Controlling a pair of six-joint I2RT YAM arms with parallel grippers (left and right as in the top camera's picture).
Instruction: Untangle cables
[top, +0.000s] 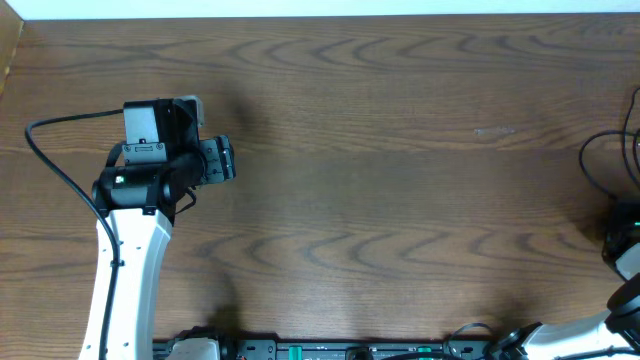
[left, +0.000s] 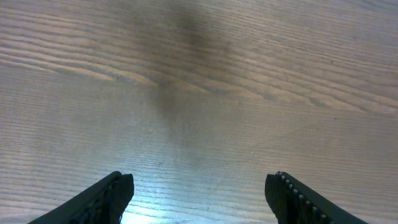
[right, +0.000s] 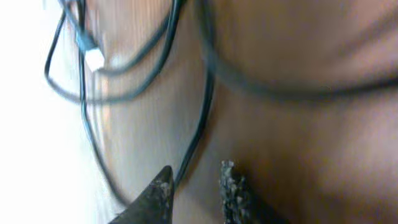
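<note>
The cables (right: 193, 140) are thin black cords lying in loose loops on the wood, one ending in a small white plug (right: 94, 59). In the overhead view only a loop of the cables (top: 588, 165) shows at the far right edge. My right gripper (right: 196, 180) hangs just over them with its fingers a little apart. One strand runs down into the gap, close along the left fingertip (right: 163, 185), and is not pinched. My left gripper (left: 199, 183) is wide open over bare wood, far left of the cables, with nothing between its fingers. It also shows from overhead as the left gripper (top: 222, 160).
The wooden table (top: 400, 150) fills the view. A thick blurred black cable (right: 280, 87) crosses the right wrist view close to the lens. The right arm (top: 625, 245) sits at the table's right edge, mostly out of the overhead frame. The left arm's own cable (top: 55, 165) trails left.
</note>
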